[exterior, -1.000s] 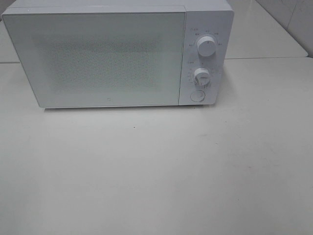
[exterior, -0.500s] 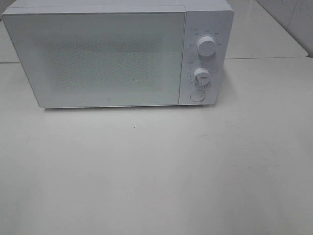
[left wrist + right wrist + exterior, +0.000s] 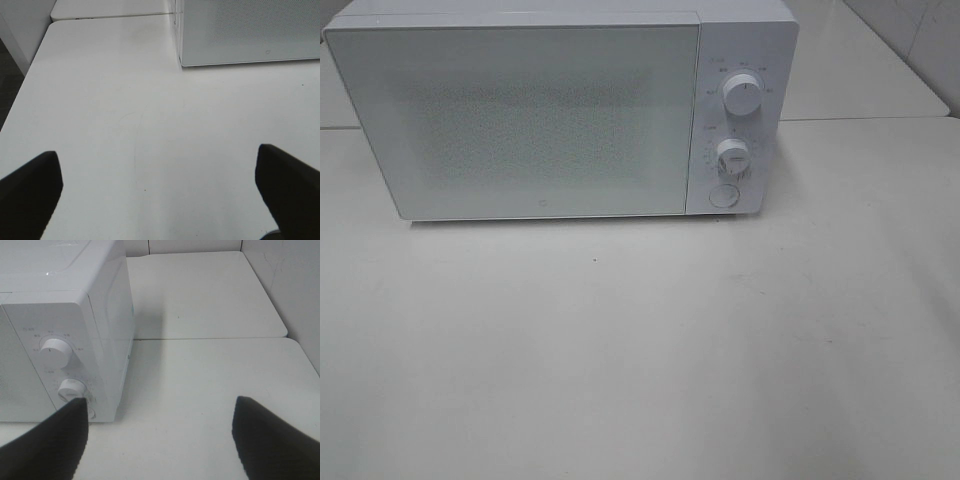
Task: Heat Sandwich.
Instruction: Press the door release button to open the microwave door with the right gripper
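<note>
The sandwich is out of view in every frame. A white microwave stands at the back of the table with its door shut; its corner shows in the left wrist view and its knob panel in the right wrist view. My left gripper is open, dark fingers wide apart over bare table, nothing between them. My right gripper is also open and holds nothing, facing the microwave's right front corner. Neither gripper shows in the high view.
The microwave has two round knobs and a round button on its right panel. The white table joins another table surface behind. A wall rises at the right.
</note>
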### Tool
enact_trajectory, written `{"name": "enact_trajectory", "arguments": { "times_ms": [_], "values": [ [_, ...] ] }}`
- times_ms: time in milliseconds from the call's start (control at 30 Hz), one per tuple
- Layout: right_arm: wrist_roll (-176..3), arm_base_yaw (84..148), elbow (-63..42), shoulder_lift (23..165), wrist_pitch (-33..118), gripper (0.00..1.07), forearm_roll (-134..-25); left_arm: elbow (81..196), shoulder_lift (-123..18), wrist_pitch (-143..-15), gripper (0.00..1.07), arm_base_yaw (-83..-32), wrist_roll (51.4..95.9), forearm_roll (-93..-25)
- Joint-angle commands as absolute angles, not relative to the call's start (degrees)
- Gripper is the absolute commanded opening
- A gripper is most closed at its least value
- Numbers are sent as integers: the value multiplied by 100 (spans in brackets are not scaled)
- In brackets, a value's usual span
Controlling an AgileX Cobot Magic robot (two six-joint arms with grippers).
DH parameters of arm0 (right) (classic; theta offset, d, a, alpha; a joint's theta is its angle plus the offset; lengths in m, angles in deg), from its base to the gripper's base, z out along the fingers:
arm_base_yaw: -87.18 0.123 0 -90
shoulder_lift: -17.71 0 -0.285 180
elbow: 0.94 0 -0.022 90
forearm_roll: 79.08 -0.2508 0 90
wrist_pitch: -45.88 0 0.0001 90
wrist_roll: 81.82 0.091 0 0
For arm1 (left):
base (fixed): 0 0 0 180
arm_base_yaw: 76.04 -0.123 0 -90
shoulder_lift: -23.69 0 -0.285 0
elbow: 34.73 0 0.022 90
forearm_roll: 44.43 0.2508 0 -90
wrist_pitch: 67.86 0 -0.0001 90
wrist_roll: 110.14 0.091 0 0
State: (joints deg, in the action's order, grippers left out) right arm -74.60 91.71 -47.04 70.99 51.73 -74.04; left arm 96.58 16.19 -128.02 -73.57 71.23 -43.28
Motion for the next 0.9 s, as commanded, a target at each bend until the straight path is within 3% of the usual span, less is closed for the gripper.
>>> {"name": "enact_trajectory", "arguments": {
  "times_ms": [33,600,900],
  "values": [
    [-7403,9119,-4693,7443,4588,76,-7398,9635,1763,-12733,101,-7363,7106,-4357],
    [-7431,9136,-4693,9826,1798,76,-7587,9635,1763,-12733,101,-7363,7106,-4357],
    [-8274,9377,-5094,10835,205,76,-8521,9635,1763,-12733,101,-7363,7106,-4357]
  ]
}}
